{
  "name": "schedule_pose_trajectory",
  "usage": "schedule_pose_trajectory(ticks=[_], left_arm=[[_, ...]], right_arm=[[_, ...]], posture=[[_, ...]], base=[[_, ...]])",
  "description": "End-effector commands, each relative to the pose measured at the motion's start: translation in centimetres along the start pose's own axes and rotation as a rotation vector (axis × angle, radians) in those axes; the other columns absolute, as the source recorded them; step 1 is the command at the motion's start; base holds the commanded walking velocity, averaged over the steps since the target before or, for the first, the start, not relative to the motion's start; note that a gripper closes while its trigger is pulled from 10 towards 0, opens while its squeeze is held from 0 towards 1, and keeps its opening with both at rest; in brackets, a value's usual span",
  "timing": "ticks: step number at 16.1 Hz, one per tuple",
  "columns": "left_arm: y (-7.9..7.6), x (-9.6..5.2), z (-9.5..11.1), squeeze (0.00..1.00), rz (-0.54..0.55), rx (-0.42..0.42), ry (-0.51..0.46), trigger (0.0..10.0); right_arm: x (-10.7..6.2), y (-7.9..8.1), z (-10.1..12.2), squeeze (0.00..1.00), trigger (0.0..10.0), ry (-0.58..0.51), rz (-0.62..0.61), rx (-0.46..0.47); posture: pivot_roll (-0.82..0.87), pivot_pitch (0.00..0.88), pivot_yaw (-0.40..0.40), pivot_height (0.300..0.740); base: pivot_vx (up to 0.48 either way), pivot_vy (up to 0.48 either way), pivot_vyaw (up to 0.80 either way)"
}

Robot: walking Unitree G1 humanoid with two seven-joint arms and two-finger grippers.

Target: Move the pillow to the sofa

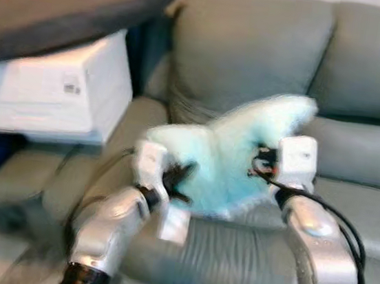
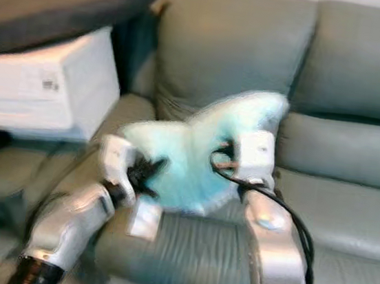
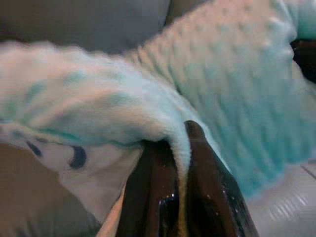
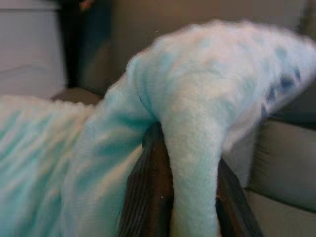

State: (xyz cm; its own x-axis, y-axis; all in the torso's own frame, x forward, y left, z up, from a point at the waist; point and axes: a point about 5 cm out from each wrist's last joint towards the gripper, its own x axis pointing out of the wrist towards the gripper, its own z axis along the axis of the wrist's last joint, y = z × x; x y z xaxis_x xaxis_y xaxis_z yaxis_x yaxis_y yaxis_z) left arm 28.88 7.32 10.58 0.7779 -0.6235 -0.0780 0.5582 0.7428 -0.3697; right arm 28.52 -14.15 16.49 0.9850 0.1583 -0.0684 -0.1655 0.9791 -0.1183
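Grey sofa (image 1: 257, 46) behind, pillow (image 1: 233, 154) clamped between left tool (image 3: 180, 192), right tool (image 4: 190, 197)

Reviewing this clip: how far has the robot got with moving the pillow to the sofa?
Done: the pillow is picked up and carried to the sofa. In hand: the left gripper and right gripper each pinch an edge of it, holding it up over the seat cushions. Left: lowering it onto the seat and letting go. The head views are blurred, so contact with the seat cannot be judged.
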Motion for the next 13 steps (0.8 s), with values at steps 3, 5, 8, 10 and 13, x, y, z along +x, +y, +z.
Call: schedule_pose_trajectory(ticks=[3, 5, 8, 10, 13], left_arm=[[0.58, -0.48, 0.84, 0.00, 0.015, 0.013, -0.018, 10.0], [0.51, -0.54, 0.76, 0.00, 0.012, 0.010, -0.015, 10.0], [0.48, -0.51, 0.50, 0.00, 0.014, 0.006, 0.007, 10.0], [0.41, -0.48, 0.55, 0.00, 0.002, 0.007, 0.006, 10.0], [0.33, -0.56, 0.52, 0.00, 0.001, 0.011, 0.012, 10.0]], right_arm=[[0.12, 1.49, 0.99, 0.00, 10.0, -0.029, 0.053, 0.010], [0.05, 1.51, 0.95, 0.00, 10.0, -0.028, 0.052, 0.013], [0.03, 1.46, 0.88, 0.00, 10.0, -0.024, 0.044, 0.011], [0.08, 1.47, 0.86, 0.00, 10.0, -0.021, 0.043, 0.013], [0.04, 1.45, 0.93, 0.00, 10.0, -0.028, 0.039, 0.014]], posture=[[-0.18, 0.000, 0.081, 0.740], [-0.18, 0.000, 0.082, 0.740], [-0.19, 0.000, 0.082, 0.740], [-0.19, 0.000, 0.082, 0.740], [-0.18, 0.000, 0.083, 0.740]], base=[[0.000, 0.000, -0.26], [0.000, 0.000, -0.77], [0.000, 0.000, -0.78], [0.000, 0.000, -0.78], [0.000, 0.000, -0.26]])
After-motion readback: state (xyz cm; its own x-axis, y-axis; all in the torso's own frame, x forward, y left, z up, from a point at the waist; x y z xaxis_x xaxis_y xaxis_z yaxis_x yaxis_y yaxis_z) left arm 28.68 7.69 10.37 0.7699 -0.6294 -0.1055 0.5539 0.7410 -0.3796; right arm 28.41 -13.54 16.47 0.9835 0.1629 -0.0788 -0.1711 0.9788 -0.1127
